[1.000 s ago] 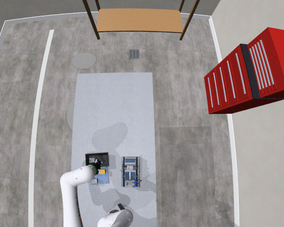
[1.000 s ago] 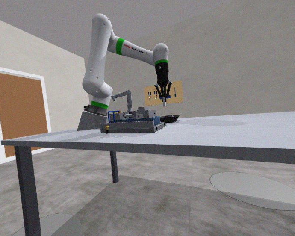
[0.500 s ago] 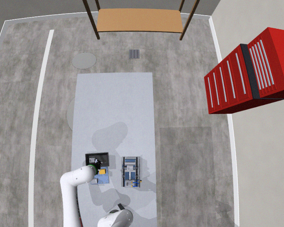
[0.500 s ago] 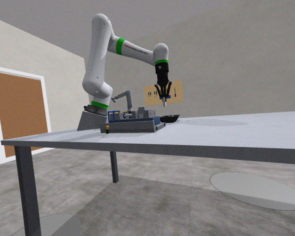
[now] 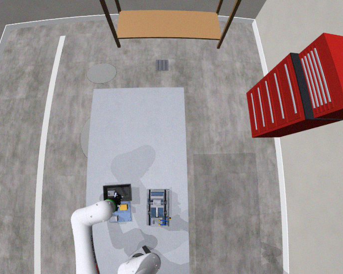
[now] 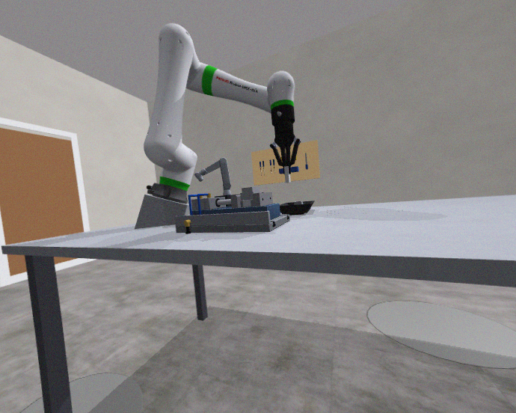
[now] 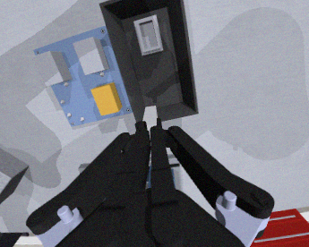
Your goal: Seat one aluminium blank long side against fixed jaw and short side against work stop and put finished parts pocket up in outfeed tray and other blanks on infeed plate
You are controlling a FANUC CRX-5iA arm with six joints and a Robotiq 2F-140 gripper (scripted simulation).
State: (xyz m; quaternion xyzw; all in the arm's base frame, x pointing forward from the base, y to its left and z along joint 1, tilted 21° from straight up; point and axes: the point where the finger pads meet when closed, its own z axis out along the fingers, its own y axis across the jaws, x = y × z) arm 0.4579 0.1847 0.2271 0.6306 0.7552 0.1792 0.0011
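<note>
The arm [image 6: 169, 111] rises from its base, bends at the elbow and reaches out level, with the wrist [image 6: 281, 95] turned straight down. The gripper [image 7: 150, 127] hangs in the air, fingers closed on a light grey aluminium blank.

A workshop: red tool chest [image 5: 301, 88], vise [image 5: 157, 207], pegboard of tools [image 6: 309, 165].

Table [image 5: 136, 123] — tray [image 5: 106, 193], plate [image 5: 128, 216], vise [image 5: 150, 221].
</note>
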